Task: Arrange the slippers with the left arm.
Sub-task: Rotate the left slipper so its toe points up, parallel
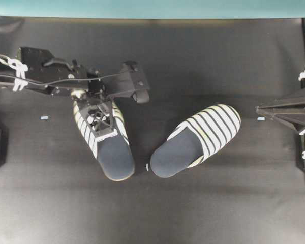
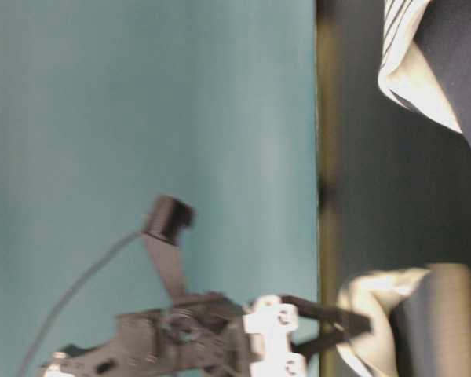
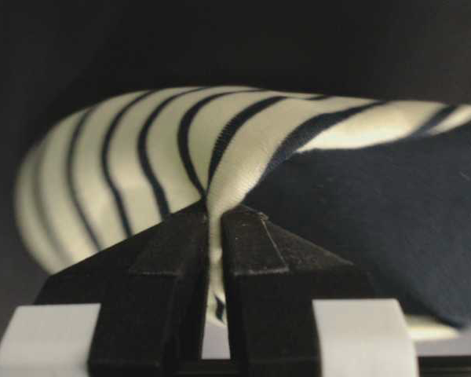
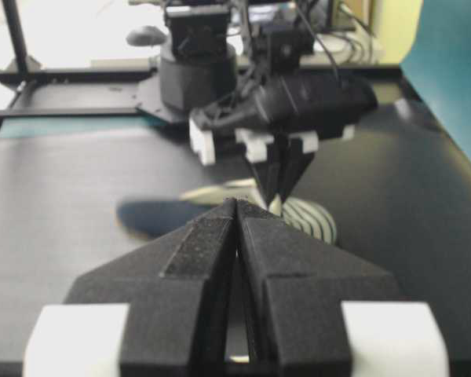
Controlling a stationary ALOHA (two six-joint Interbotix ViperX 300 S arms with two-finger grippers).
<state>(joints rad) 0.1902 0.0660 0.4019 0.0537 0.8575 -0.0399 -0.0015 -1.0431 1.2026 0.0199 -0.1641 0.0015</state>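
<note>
Here the slippers lie apart on the dark surface (image 1: 203, 213), toes splayed away from each other and heels converging toward the near middle. The left slipper (image 1: 108, 147) sits left of centre with its striped toe pointing far and slightly left; the right slipper (image 1: 195, 141) lies right of centre, angled so its toe points far right. Their heels are near each other but not touching.

The left gripper (image 1: 100, 118) is down over the left slipper's striped upper. In the left wrist view its fingers (image 3: 169, 267) are closed on a fold of the striped fabric at the edge of the upper, where it meets the navy insole, so the grip is a thin pinch of cloth, not a hold on the sole.

To do this step well, I judge the slipper should be dragged or turned slowly and kept low, since a pinch on soft fabric could slip or merely stretch the upper. Swinging the toe until it runs parallel with the other slipper would look tidy.

The right gripper (image 1: 262, 109) waits at the right edge, fingers shut on nothing, well apart from both slippers.
</note>
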